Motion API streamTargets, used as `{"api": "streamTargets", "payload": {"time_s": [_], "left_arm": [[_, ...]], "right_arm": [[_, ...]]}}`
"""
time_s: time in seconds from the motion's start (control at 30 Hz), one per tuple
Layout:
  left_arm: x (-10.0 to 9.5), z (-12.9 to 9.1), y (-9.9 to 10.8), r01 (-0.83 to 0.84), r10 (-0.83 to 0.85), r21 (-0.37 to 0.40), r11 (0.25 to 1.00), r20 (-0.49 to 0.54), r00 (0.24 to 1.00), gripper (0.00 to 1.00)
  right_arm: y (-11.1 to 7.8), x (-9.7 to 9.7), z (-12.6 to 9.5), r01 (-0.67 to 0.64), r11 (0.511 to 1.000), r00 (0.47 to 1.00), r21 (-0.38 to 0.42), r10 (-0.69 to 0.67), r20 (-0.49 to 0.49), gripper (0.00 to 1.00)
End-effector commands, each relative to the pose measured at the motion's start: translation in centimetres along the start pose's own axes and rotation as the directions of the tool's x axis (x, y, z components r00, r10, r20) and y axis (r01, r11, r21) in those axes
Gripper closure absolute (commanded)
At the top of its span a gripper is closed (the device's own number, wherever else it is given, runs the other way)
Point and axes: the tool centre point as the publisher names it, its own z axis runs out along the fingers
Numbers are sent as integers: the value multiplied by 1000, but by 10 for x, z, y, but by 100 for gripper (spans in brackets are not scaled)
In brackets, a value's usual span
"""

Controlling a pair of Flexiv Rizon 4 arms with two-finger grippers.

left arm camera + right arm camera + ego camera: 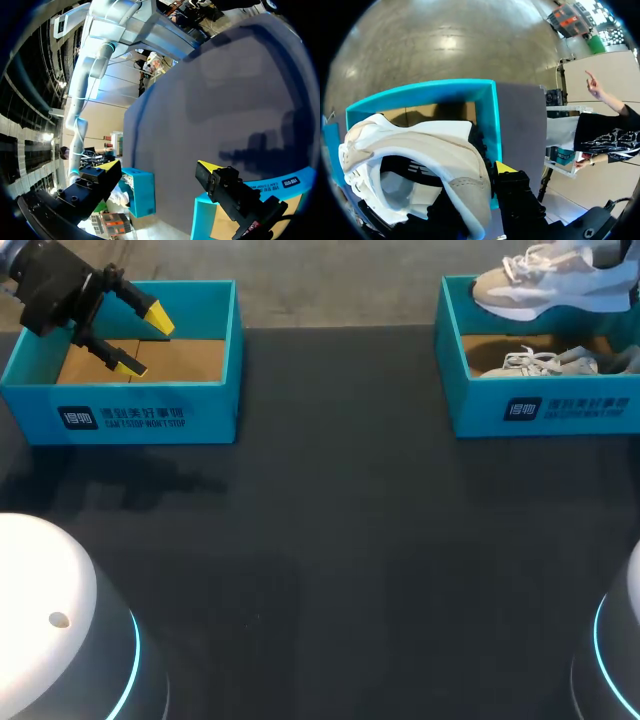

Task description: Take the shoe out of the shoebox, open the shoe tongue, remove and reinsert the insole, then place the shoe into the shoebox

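A white and beige shoe (555,285) hangs tilted over the right teal shoebox (540,410). In the right wrist view my right gripper (482,177) is shut on the heel collar of this shoe (420,155), one yellow fingertip (506,167) outside and the other hidden inside. Below it is the box (420,92). A second shoe (545,362) lies inside that box. My left gripper (143,340) hovers open over the empty left teal shoebox (120,410), nothing between its fingers. The left wrist view shows this gripper (160,167) wide open above the box's rim (202,215).
The dark table (330,540) stretches between the two boxes. My arms' white bases sit at the near left (50,620) and near right (620,640) corners.
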Motion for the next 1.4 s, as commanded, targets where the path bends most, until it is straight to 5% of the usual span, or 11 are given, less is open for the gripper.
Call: {"api": "streamTargets", "payload": {"time_s": [0.03,0.47,1.4], "left_arm": [[0,-1,0,0,0,1,1000,-3,1000,0],[0,-1,0,0,0,1,1000,-3,1000,0],[0,-1,0,0,0,1,1000,-3,1000,0]], "right_arm": [[-9,1,11,1,1000,1000,-4,-1,7,100],[-26,7,35,25,999,1000,45,-26,11,100],[-35,12,53,32,996,999,85,-33,15,100]]}}
